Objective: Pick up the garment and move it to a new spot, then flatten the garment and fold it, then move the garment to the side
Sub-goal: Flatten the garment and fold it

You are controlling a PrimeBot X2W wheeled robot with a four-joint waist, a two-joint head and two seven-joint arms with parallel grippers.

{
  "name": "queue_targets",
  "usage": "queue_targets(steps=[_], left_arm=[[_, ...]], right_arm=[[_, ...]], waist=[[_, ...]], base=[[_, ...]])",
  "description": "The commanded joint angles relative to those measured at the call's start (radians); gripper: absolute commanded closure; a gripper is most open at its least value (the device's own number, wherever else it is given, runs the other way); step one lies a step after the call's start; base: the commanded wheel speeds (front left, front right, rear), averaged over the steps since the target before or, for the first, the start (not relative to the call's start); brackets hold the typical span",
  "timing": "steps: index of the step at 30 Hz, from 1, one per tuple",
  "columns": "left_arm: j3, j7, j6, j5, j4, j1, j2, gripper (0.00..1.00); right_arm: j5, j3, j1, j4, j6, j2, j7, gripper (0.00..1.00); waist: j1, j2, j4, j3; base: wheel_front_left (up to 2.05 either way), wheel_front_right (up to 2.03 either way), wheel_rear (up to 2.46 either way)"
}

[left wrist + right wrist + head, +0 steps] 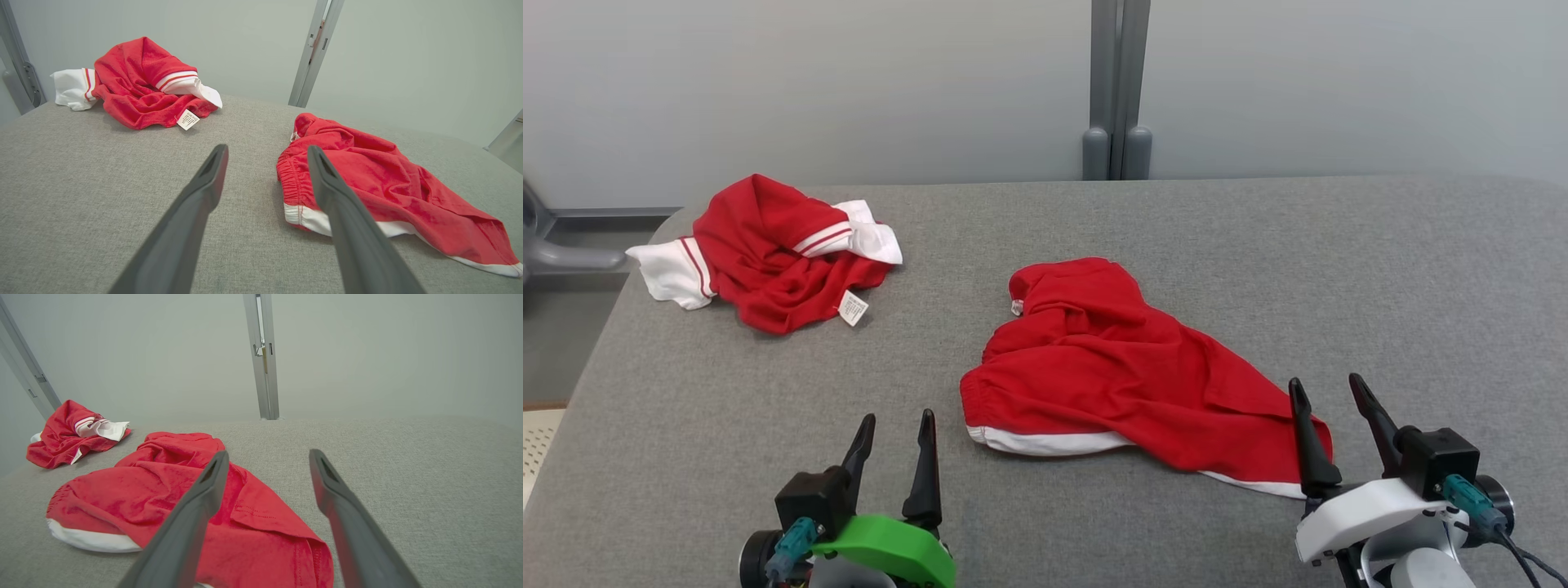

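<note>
Your left gripper (898,416) and right gripper (1325,380) both stand spread and empty at the near side of the grey table (1258,245). The red shorts (1111,359) lie rumpled mid-table, with their near-right corner by the right fingers. Take 2 well-apart edges (not the bunched middle), so the cloth should hang open when lifted. The left wrist view shows the gathered waistband (288,179) plainly, while the right wrist view shows the stitched hem (261,510). Leave the other red garment (768,253) at far left.
</note>
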Motion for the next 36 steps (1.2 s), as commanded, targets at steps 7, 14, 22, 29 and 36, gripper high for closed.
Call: queue_targets(steps=[7, 14, 22, 29, 36], left_arm=[[0.006, 0.0, 0.007, 0.012, 0.001, 0.015, 0.002, 0.0], [-0.04, 0.017, -0.023, 0.03, 0.111, -0.034, 0.007, 0.0], [-0.078, 0.075, -0.065, 0.036, 0.292, -0.137, 0.014, 0.0], [-0.069, 0.047, -0.081, 0.02, 0.402, -0.208, 0.013, 0.0], [-0.08, 0.021, -0.097, -0.002, 0.469, -0.243, 0.007, 0.05]], right_arm=[[0.006, 0.002, 0.001, 0.013, -0.002, -0.003, -0.003, 0.0], [0.005, 0.008, -0.008, 0.02, -0.002, -0.003, -0.003, 0.0], [-0.008, 0.005, -0.012, 0.026, -0.002, -0.003, -0.003, 0.0], [-0.014, -0.007, -0.024, 0.024, -0.002, -0.003, -0.003, 0.0], [-0.017, -0.017, -0.026, 0.029, -0.002, -0.003, -0.003, 0.0]], waist=[[0.0, 0.0, 0.0, 0.004], [0.0, 0.0, -0.024, 0.019], [0.0, 0.0, -0.094, 0.058], [0.0, 0.0, -0.132, 0.091], [0.0, 0.0, -0.146, 0.097]], base=[[0.0, 0.0, 0.0], [0.0, 0.0, 0.0], [0.0, 0.0, 0.0], [0.0, 0.0, 0.0], [0.0, 0.0, 0.0]])
